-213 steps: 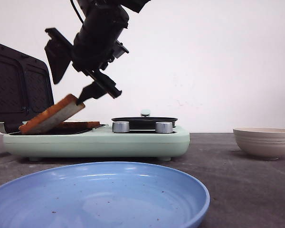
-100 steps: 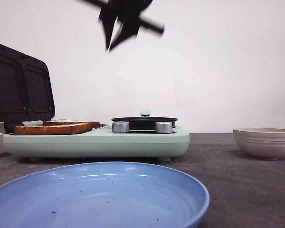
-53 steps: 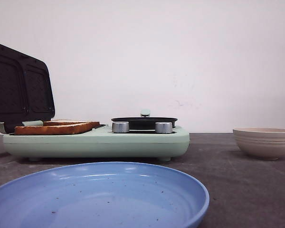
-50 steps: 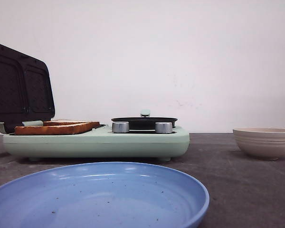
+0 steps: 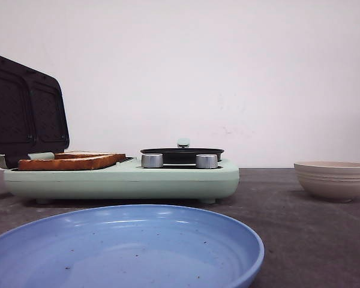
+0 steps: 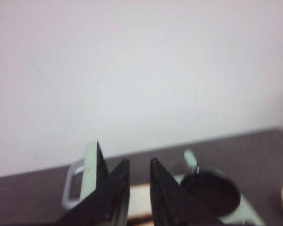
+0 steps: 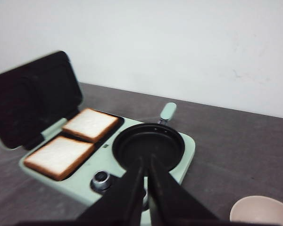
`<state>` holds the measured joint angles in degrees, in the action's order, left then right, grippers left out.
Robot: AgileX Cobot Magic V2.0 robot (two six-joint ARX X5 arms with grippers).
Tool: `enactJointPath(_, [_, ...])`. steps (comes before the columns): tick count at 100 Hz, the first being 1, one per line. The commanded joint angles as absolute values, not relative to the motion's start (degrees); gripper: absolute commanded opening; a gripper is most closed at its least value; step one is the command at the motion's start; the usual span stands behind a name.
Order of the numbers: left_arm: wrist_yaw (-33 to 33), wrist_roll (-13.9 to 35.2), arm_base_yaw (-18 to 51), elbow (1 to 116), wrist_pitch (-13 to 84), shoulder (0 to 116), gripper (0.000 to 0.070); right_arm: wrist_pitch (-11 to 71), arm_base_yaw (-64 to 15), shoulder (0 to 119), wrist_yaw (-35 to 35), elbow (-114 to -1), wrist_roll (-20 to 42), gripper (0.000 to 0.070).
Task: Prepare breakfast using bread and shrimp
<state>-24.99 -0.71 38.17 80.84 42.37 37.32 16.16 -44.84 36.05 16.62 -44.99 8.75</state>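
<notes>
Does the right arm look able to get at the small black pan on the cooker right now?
Probably yes. The right gripper hangs above the pan with fingers nearly closed, holding nothing. The pan lies uncovered, and nothing stands between them.

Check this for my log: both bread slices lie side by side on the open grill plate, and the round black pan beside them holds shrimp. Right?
Not quite. The round black pan is empty in the right wrist view; no shrimp shows anywhere. The rest holds: both bread slices lie side by side on the open grill plate.

Bright even light, soft shadows, wrist views blurred (left worst)
</notes>
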Motion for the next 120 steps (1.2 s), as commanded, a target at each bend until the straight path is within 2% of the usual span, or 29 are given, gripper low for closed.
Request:
enactJointPath(1, [-25.43,1.08,38.63,81.14,39.44,39.40,0.0000,16.51,-45.25,33.39,16.49,-43.99,8.60,0.0005])
enactJointPath(13, [-28.34,0.10,38.52,81.17,33.87,43.40,0.0000,18.59,-45.25,28.95,16.49,-42.52,8.80,0.0005])
enactJointPath(28, [-30.74,-6.50,36.71,81.17,20.49,48.77,0.0000,22.26,-45.25,26.30,16.49,-42.44,10.74,0.0004])
enactJointPath(42, [-31.77,-11.75,31.31,81.25,10.02,54.13,0.0000,23.24,-45.25,25.06,16.51,-42.44,11.62,0.0004])
enactJointPath(50, [-32.12,-12.16,26.59,81.36,8.12,56.38,0.0000,23.00,-45.25,24.88,16.62,-42.44,11.64,0.0005])
enactJointPath(61, [-32.05,-7.94,17.41,81.36,8.47,58.57,0.0000,22.74,-45.25,24.97,16.58,-42.44,11.66,0.0004])
enactJointPath(69, [-29.67,-4.43,10.13,81.36,10.79,59.70,0.0000,22.79,-45.25,24.97,16.56,-42.44,11.64,0.0005])
enactJointPath(90, [-15.59,8.51,-6.50,81.36,22.57,63.35,0.0000,22.81,-45.25,24.97,16.53,-42.44,11.60,0.0004])
enactJointPath(99, [-7.09,10.61,-11.18,81.38,27.99,65.84,0.0000,22.81,-45.23,24.97,16.53,-42.41,11.55,0.0005])
enactJointPath(107, [-2.52,11.90,-14.15,81.38,32.51,68.29,0.0004,22.79,-45.23,25.02,16.53,-42.41,11.55,0.0004])
enactJointPath(111, [-0.71,12.56,-15.33,81.38,34.35,69.54,0.0039,22.76,-45.23,25.19,16.53,-42.41,11.51,0.0005])
enactJointPath(120, [5.43,13.23,-17.45,81.38,36.62,72.44,0.0171,22.83,-45.23,25.87,16.53,-42.41,11.49,0.0004])
